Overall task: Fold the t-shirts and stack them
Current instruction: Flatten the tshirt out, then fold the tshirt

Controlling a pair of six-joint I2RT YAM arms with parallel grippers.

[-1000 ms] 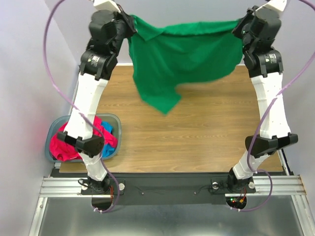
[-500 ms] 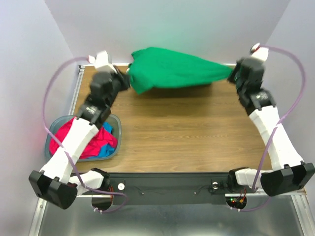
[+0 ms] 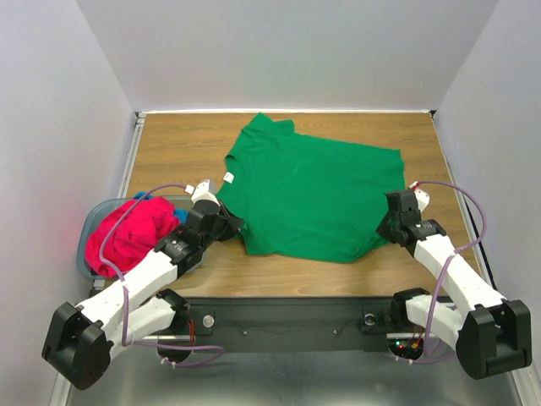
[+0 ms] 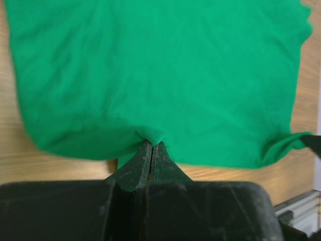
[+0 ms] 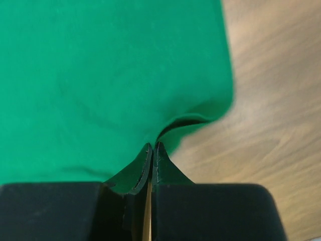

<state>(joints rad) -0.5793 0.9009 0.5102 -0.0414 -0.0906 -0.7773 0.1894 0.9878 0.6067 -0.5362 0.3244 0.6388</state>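
Holding: your left hand [image 3: 239,227] and right hand [image 3: 382,233] are each clenched on a near corner of the green t-shirt [image 3: 308,199], pulling its near edge straight.
Shirt: it lies flat mid-desk [image 3: 173,148], stretching toward 12 o'clock, apparently spread for folding.
Waiting: the pink-red t-shirt [image 3: 131,237] is heaped in the basket [image 3: 88,258] at 8 o'clock, clear of your folding space.

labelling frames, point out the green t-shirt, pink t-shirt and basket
green t-shirt [image 3: 308,199], top view, middle of the spread cloth
pink t-shirt [image 3: 127,235], top view, top of the heap
basket [image 3: 84,245], top view, left rim
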